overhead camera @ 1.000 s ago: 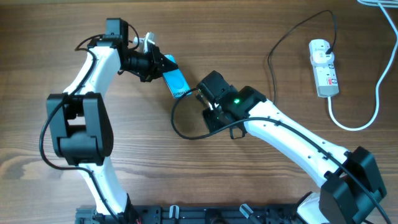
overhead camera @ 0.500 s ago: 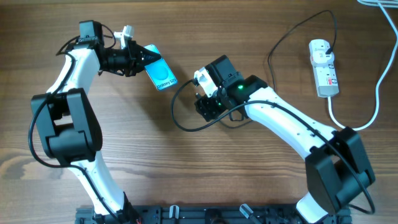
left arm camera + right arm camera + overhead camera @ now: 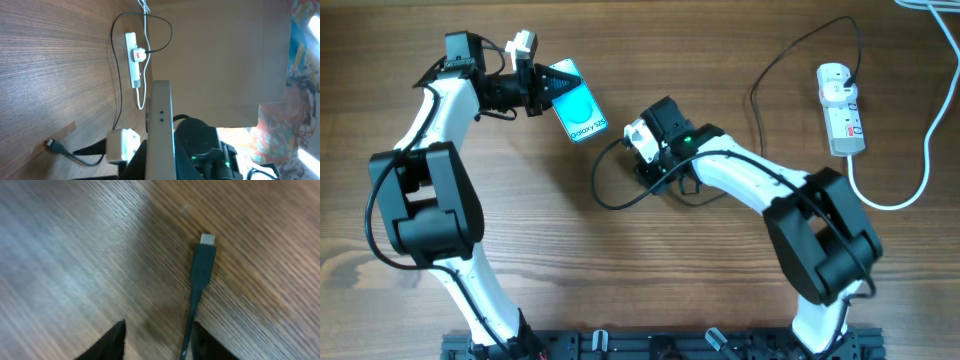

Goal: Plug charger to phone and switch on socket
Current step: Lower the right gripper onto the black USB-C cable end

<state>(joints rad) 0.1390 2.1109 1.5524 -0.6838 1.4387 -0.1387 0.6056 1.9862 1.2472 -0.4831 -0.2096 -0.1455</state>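
Note:
The turquoise phone [image 3: 576,111] is held off the table at the upper left, and my left gripper [image 3: 546,86] is shut on it. In the left wrist view the phone [image 3: 160,115] shows edge-on between the fingers of the left gripper [image 3: 159,167]. The black charger cable [image 3: 599,188] loops on the table, and its connector tip [image 3: 206,240] lies flat on the wood. My right gripper [image 3: 643,160] is low over the cable. In the right wrist view it [image 3: 160,340] is open, with the cable running between its fingers close to the right one. The white socket [image 3: 842,110] lies at the far right.
A white adapter [image 3: 835,78] sits in the socket's top end. A thick white cord [image 3: 910,190] curves away from the socket to the right edge. The black cable runs from the adapter across the upper table [image 3: 790,50]. The socket also shows in the left wrist view [image 3: 134,60].
My left gripper has carried the phone up and to the left. My right arm has swung up and left and turned over the cable's free end.

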